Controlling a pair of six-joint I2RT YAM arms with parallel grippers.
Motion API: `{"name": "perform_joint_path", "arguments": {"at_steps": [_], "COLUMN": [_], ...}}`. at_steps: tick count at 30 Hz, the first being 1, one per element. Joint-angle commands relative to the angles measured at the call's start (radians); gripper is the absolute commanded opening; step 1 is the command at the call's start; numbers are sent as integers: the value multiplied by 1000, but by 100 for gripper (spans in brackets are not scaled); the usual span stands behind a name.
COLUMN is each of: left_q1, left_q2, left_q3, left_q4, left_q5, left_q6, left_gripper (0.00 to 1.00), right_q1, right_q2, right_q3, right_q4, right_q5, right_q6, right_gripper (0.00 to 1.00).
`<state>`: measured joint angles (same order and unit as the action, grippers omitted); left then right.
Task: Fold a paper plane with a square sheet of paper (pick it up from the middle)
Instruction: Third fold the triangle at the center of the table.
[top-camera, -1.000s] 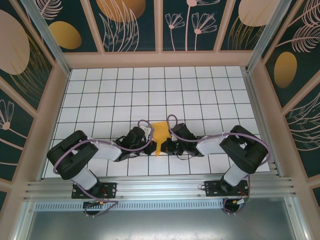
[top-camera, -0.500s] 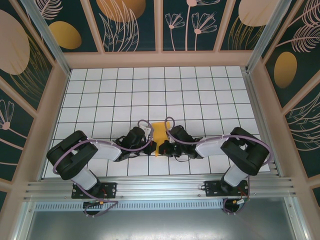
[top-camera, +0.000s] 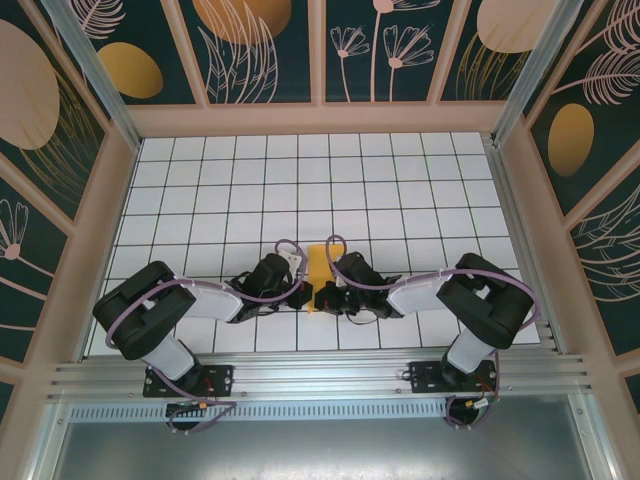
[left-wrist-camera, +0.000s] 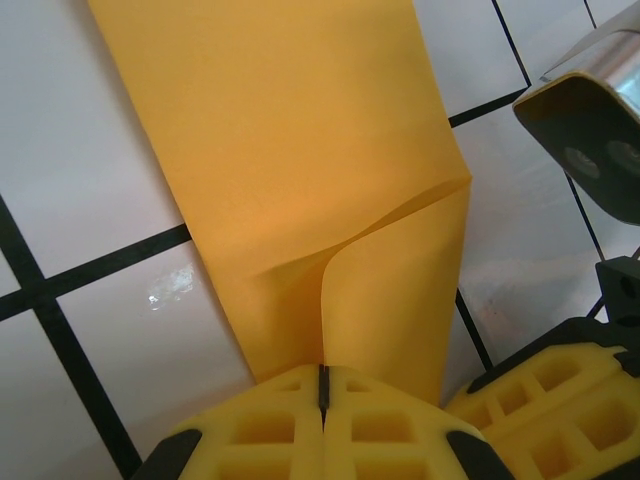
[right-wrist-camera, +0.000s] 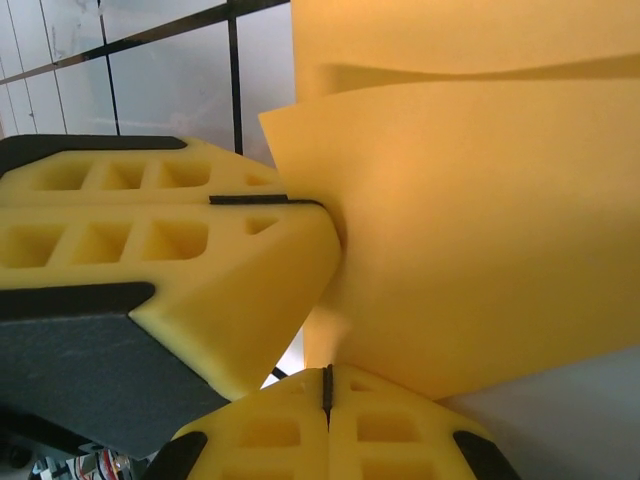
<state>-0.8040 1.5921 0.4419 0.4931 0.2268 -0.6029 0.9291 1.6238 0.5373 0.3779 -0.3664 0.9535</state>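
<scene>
Folded orange-yellow paper (top-camera: 318, 262) near the tabletop's (top-camera: 300, 180) front edge, about mid-width, between the two arms. Clamped on its near end: left fingers (left-wrist-camera: 262, 425), pressed together. Pinching the same paper just beside them: right fingers (right-wrist-camera: 270, 432), also together. Loose flap curls up off a crease; far end over white tiles.
</scene>
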Motion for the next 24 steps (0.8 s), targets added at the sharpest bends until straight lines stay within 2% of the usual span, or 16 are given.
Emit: {"name": "perform_joint_path", "arguments": {"at_steps": [1,11,24], "left_q1": [3,3,3], "left_q2": [17,23,30], "left_q3": [-3,-2,-27], "left_q4": [-94,-99,-42], "left_q5": [-31,-34,-20], "left_q6": [20,19,-24], "left_gripper": [0,0,0], "right_q1": [24,39,54], "right_q2": [-25,4,-138], "right_q3": [17,7,-84], "right_q4": [23,81,79], "right_q5": [3,14,122], "right_q6": [20,53,101], "right_gripper": [5,5,2]}}
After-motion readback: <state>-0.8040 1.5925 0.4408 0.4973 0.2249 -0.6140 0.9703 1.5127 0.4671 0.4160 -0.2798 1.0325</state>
